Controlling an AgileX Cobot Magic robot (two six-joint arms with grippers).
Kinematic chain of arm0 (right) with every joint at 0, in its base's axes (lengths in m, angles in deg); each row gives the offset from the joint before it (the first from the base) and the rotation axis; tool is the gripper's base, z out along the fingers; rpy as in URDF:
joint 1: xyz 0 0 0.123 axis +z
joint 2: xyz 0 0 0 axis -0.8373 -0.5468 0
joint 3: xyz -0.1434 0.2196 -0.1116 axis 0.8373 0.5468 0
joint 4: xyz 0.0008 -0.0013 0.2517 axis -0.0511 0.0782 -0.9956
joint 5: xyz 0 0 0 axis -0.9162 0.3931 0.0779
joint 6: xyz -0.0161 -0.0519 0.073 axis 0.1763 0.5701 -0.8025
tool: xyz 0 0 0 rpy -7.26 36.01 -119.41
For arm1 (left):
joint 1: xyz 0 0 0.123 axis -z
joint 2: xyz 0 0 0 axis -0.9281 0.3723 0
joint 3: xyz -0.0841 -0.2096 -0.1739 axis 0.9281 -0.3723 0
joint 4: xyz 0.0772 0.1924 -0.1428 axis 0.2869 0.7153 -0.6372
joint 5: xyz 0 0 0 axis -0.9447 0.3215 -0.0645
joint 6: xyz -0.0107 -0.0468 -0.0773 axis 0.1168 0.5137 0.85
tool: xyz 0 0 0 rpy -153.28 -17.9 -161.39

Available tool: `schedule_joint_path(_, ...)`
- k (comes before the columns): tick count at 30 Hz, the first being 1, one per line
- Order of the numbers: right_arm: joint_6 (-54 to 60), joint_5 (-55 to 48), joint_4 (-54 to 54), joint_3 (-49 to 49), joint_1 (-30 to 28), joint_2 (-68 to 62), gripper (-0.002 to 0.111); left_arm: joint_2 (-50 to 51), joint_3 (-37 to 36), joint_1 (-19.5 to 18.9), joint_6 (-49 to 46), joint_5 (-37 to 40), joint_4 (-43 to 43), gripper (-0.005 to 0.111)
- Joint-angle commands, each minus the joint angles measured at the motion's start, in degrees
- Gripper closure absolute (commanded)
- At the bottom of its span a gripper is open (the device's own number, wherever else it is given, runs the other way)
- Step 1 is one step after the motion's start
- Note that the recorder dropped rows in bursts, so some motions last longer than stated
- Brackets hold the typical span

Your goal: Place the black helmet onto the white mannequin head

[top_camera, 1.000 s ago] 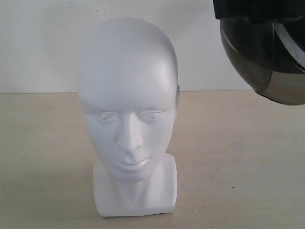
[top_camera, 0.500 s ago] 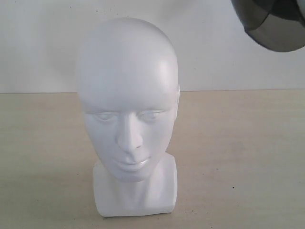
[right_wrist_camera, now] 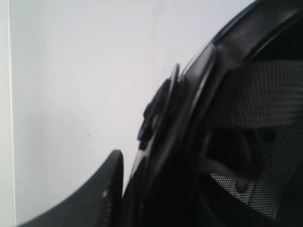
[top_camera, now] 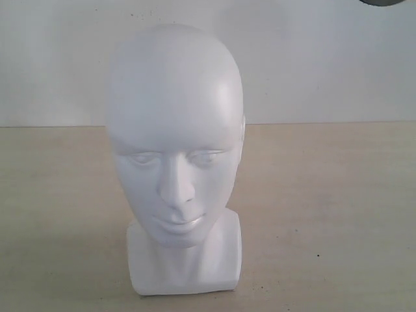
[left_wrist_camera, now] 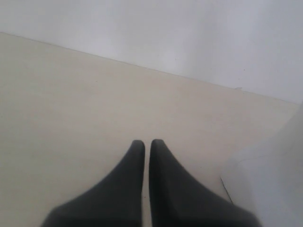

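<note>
The white mannequin head [top_camera: 175,149] stands upright on its squarish base at the middle of the table [top_camera: 338,195], facing the exterior camera, with its crown bare. In that view the black helmet [top_camera: 385,2] is only a dark sliver cut off at the top right corner, high above the table and well apart from the head. The right wrist view shows the helmet up close: rim, woven strap [right_wrist_camera: 260,90] and mesh lining [right_wrist_camera: 279,165]. The right gripper [right_wrist_camera: 124,182] clamps the helmet's rim, with one finger lying against the outer shell and the other hidden. The left gripper [left_wrist_camera: 147,144] hangs empty clear of the head's base, its fingers nearly together.
</note>
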Motion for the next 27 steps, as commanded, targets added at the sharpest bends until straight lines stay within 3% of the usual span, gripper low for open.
schedule_joint_path(1, 5.4, 13.0, -7.0, -1.1, -0.5, 1.2, 0.108, -0.2, -0.2, 0.2, -0.2, -0.1, -0.5, 0.102)
schedule_joint_path(10, -0.4, 25.5, -12.3, -0.7, -0.5, 1.2, 0.108, -0.2, -0.2, 0.2, -0.2, -0.1, -0.5, 0.102)
schedule_joint_path(15, -4.8, 40.4, -17.9, 4.6, -0.5, 1.2, 0.108, -0.2, -0.2, 0.2, -0.2, -0.1, -0.5, 0.102)
schedule_joint_path(27, -19.2, 43.8, -17.7, 10.0, -0.5, -0.1, 0.108, -0.2, -0.2, 0.2, -0.2, -0.1, -0.5, 0.102)
